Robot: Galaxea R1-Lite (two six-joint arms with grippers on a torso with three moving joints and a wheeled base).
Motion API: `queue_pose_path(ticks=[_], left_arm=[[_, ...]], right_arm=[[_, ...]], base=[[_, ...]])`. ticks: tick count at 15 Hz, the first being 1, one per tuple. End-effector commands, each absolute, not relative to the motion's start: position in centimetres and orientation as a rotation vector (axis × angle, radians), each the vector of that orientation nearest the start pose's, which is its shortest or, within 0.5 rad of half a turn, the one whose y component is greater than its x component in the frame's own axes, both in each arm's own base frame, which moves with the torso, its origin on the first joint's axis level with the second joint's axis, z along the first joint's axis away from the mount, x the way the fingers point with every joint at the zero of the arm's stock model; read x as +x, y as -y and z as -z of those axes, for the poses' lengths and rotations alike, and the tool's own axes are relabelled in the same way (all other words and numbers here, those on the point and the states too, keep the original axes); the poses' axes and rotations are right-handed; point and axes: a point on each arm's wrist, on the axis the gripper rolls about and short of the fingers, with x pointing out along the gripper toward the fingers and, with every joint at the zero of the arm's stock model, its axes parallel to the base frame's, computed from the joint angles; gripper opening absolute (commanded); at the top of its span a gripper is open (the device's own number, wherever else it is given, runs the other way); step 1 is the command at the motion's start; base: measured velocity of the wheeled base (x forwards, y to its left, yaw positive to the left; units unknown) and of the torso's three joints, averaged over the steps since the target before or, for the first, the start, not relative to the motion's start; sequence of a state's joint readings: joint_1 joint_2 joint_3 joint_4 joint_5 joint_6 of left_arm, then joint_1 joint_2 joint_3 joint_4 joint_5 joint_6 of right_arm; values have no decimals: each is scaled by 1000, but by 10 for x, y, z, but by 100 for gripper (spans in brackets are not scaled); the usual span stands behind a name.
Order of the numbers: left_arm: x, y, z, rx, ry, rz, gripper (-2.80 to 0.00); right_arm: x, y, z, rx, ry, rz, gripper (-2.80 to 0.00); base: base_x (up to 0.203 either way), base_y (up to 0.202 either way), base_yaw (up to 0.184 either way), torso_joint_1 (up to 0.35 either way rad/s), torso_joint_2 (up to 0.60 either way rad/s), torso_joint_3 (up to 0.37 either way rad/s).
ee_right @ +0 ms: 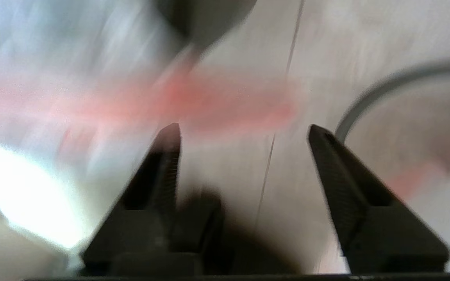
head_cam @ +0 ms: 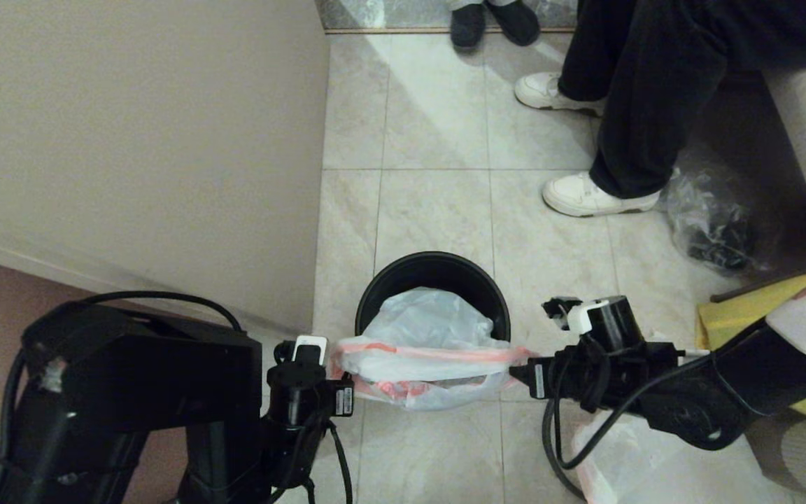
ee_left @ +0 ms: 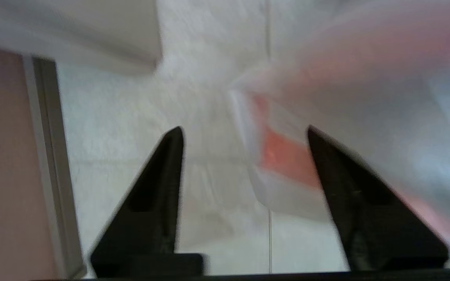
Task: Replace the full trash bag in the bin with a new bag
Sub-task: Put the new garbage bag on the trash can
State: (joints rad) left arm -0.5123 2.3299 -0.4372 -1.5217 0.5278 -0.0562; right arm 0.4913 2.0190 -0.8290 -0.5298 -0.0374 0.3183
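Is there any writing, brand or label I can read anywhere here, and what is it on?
None can be read.
Red print on the new bag: too blurred to read.
Small white labels on the left hand and right hand: too small to read.

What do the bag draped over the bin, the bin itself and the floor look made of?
New bag: thin translucent white plastic film; it crinkles, sags, and has an orange-red drawstring hem.
Bin: looks like hard black plastic, smooth with a dull sheen on the inner wall.
Floor: pale, marbled ceramic or stone tile, judging by the grout lines and soft gloss.
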Motion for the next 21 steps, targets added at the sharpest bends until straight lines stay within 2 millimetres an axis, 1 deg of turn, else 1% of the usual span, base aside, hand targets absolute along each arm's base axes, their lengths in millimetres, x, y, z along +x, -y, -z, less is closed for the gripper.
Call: queue_pose_path(ticks=[1, 4, 5, 6, 8, 11, 14, 16, 18, 20, 21], left_arm=[[260, 142, -14, 107, -281, 7, 0], [238, 138, -24, 84, -296, 28, 0], [230, 138, -25, 81, -308, 41, 0], [223, 141, -26, 78, -314, 64, -280], [214, 152, -28, 71, -310, 116, -280], [202, 177, -29, 37, -313, 199, -280], [199, 196, -44, -63, -306, 241, -280], [203, 209, -53, -105, -284, 295, -280], [215, 224, -63, -126, -258, 309, -280], [227, 242, -87, -158, -218, 330, -280], [230, 252, -100, -156, -220, 346, -280]], right_arm=[[270, -163, -98, 117, -695, -385, 0], [241, -161, -110, 97, -713, -424, 0], [234, -160, -112, 93, -713, -434, -129], [230, -159, -112, 90, -714, -438, -280], [228, -157, -114, 107, -711, -433, -280], [228, -156, -117, 143, -708, -419, -280], [230, -152, -116, 182, -714, -393, -280], [230, -153, -115, 189, -717, -394, -280], [233, -154, -116, 217, -700, -393, -280], [235, -152, -117, 237, -684, -389, -280], [236, -152, -117, 247, -686, -383, -280]], base=[[0, 0, 0, 0, 0, 0], [0, 0, 0, 0, 0, 0], [0, 0, 0, 0, 0, 0], [0, 0, 0, 0, 0, 0], [0, 0, 0, 0, 0, 0], [0, 0, 0, 0, 0, 0], [0, 0, 0, 0, 0, 0], [0, 0, 0, 0, 0, 0], [0, 0, 0, 0, 0, 0], [0, 0, 0, 0, 0, 0], [0, 0, 0, 0, 0, 0]])
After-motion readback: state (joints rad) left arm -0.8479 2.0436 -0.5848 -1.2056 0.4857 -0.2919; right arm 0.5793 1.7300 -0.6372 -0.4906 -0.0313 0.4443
